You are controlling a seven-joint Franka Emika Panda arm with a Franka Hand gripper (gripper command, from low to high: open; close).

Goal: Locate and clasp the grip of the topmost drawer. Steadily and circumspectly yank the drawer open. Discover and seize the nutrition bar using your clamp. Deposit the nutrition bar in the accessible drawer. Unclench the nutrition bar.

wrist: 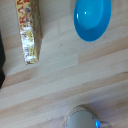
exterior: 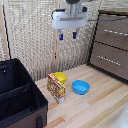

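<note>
The dark brown dresser stands at the exterior view's right; its topmost drawer (exterior: 113,17) has a flat front with a silver bar and looks closed. The nutrition bar (exterior: 56,87), an orange, yellow and red packet, stands upright on the wooden table just in front of the yellow bowl; in the wrist view the nutrition bar (wrist: 28,31) shows edge-on. My clamp (exterior: 67,35) hangs high above the table, well left of the dresser, its two blue-tipped fingers apart with nothing between them. No fingertip shows in the wrist view.
A yellow bowl (exterior: 61,77) sits behind the packet and a blue bowl (exterior: 80,87), also seen as the blue bowl (wrist: 92,17), lies to its right. A black case (exterior: 17,95) fills the exterior view's lower left. A wicker screen (exterior: 35,35) stands behind.
</note>
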